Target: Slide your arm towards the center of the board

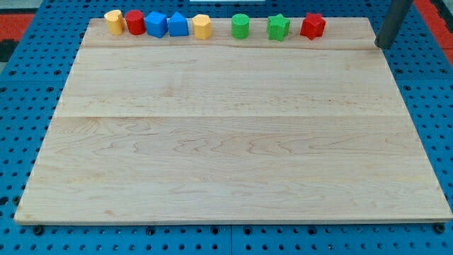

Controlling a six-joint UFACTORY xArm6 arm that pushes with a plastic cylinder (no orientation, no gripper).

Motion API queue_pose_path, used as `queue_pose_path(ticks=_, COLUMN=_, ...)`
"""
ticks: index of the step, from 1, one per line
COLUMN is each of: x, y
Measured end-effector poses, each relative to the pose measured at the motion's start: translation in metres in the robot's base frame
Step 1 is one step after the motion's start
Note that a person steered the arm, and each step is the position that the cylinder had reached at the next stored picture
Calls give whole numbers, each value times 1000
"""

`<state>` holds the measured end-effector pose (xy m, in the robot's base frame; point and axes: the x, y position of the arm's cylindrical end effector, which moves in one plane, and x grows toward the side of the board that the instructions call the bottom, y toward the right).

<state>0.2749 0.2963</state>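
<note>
My tip (383,47) is at the view's top right, just off the right edge of the wooden board (233,142). Several blocks line the board's top edge, all to the tip's left. From the left: a yellow block (113,21), a red cylinder (134,22), a blue cube (156,24), a blue house-shaped block (178,25), a yellow hexagon (202,26), a green cylinder (240,26), a green star (278,27) and a red star (312,25). The red star is the closest, about a hundred pixels left of the tip. The tip touches no block.
The board lies on a blue perforated table (432,106). A red surface (35,18) shows at the view's top left and top right.
</note>
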Motion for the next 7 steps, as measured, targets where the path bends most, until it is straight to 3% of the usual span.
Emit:
queue_pose_path(ticks=2, x=3, y=5)
queue_pose_path(ticks=3, x=42, y=-3)
queue_pose_path(ticks=4, x=80, y=-79)
queue_pose_path(ticks=5, x=75, y=-136)
queue_pose_path(ticks=6, x=100, y=-176)
queue_pose_path(ticks=7, x=135, y=-274)
